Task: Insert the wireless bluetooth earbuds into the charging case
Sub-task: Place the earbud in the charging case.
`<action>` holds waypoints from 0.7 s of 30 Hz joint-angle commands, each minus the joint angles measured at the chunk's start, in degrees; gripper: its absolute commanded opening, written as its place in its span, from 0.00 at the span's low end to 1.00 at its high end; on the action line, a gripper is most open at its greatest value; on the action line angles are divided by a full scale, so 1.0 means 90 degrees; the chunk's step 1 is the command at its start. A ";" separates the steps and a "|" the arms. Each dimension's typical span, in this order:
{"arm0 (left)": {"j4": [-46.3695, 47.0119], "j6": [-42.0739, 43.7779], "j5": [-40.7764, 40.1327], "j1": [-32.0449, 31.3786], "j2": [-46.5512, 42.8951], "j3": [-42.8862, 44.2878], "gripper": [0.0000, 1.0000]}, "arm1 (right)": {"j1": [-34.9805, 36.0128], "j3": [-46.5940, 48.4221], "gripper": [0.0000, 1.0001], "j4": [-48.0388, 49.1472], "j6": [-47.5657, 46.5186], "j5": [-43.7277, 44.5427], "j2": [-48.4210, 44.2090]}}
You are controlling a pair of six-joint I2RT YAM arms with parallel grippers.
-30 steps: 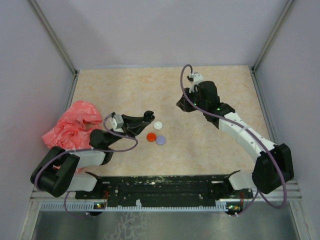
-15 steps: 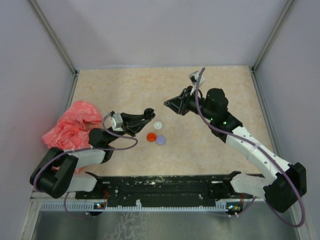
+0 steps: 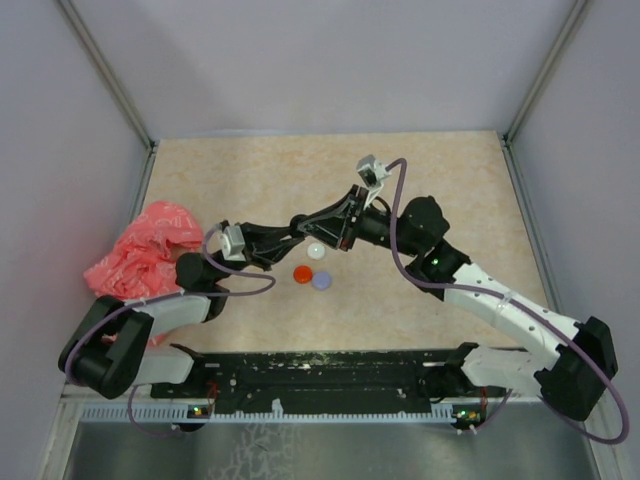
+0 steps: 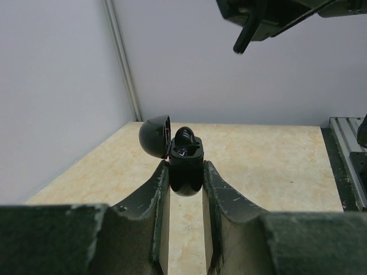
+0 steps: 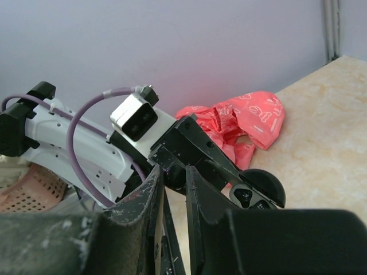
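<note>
I am clenching the left tool (image 4: 184, 172) on the glossy black plastic charging case (image 4: 186, 159), its lid (image 4: 153, 136) open toward nine o'clock, with a small black rounded earbud (image 4: 184, 136) sitting inside. I cannot tell the right tool's (image 5: 174, 172) grip.

Glossy black plastic charging case (image 4: 185, 166); matt, stone-patterned tabletop (image 4: 269, 160)

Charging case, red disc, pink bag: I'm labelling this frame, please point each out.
charging case (image 4: 186, 172), left wrist view, front of its black body.
red disc (image 3: 302, 273), top external view, its centre.
pink bag (image 3: 140, 250), top external view, its crumpled middle.
</note>
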 commanded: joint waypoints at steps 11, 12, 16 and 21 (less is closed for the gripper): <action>0.1696 -0.0355 0.0362 -0.0015 -0.0483 0.0193 0.00 | 0.0347 -0.0046 0.06 0.0672 -0.0006 0.0451 0.0490; 0.1696 -0.0359 0.0362 -0.0023 -0.0504 0.0198 0.00 | 0.0349 -0.0040 0.06 0.0657 -0.0008 0.0451 0.0506; 0.1696 -0.0375 0.0362 -0.0015 -0.0593 0.0202 0.00 | 0.0383 -0.0005 0.06 0.0565 -0.0026 0.0490 0.0570; 0.1701 -0.0366 0.0315 -0.0016 -0.0683 0.0178 0.00 | 0.0415 0.0037 0.06 0.0504 -0.0019 0.0490 0.0638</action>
